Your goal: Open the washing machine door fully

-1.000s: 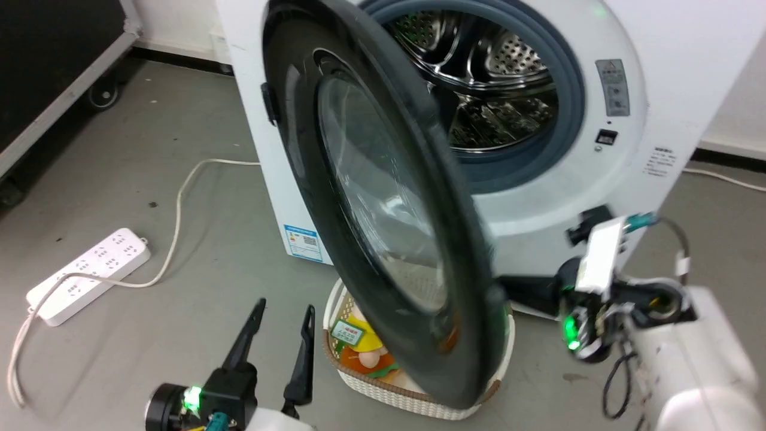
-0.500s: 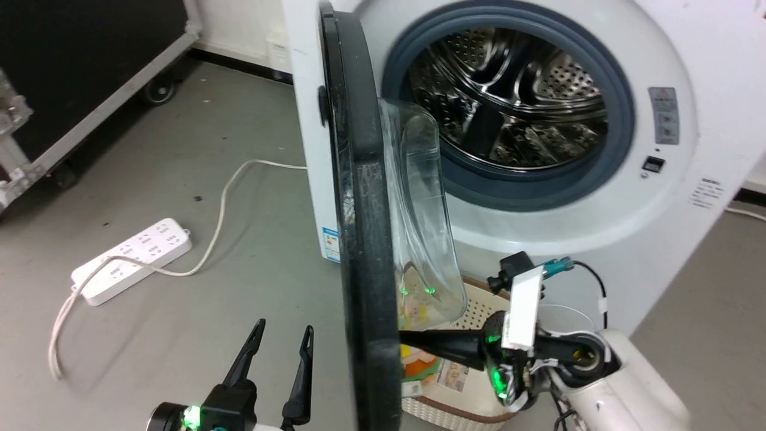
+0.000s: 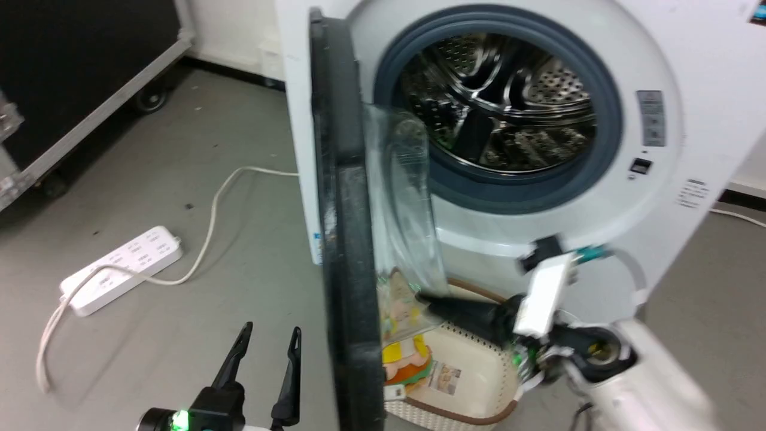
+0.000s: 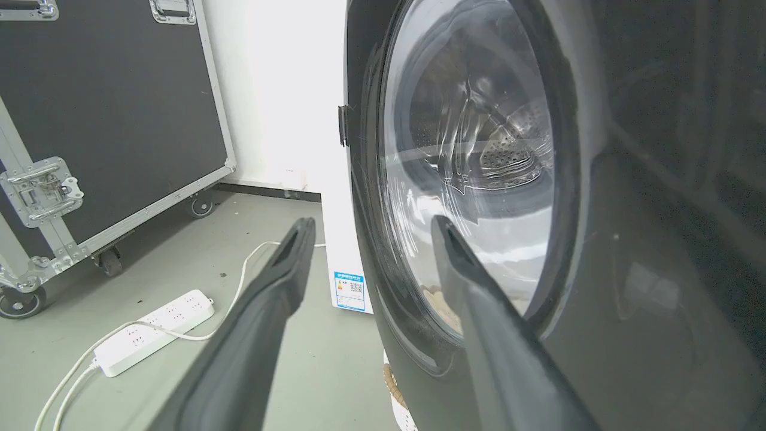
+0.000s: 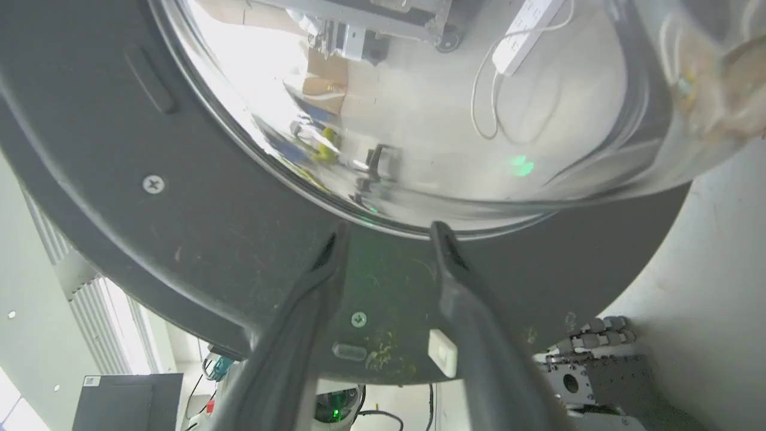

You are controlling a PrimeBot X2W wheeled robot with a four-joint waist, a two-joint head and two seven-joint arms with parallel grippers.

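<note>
Looking down from the head camera, the washing machine door (image 3: 344, 239) is standing edge-on, swung out to roughly a right angle from the white washing machine (image 3: 688, 66). Its glass bowl (image 3: 401, 197) is bulging on the side of the steel drum (image 3: 497, 102). The right gripper (image 3: 428, 301) is reaching low against the door's inner side, just above a woven basket (image 3: 479, 413) of toys. The left gripper (image 3: 270, 329) is waiting near the door's bottom edge on its outer side, with its fingers apart and carrying nothing.

From the left wrist, the glossy black ring is filling the space just beyond the spread fingers, which are not touching it.

From the right wrist, the two fingers are standing apart with nothing between them. Their tips are lying at the door's inner ring, right below the bowl's rim, and I cannot tell whether they are touching it.

The swing is looking about done, so the opening step is ending. The next move is calling for drawing the right gripper back from the door, leaving the door wide open while the left arm is keeping out of its path.

On the door's outer side, a grey concrete floor (image 3: 179, 179) is carrying a white power strip (image 3: 119, 269) with its cord. A black flight case (image 3: 90, 60) on castors is sitting beyond it.
</note>
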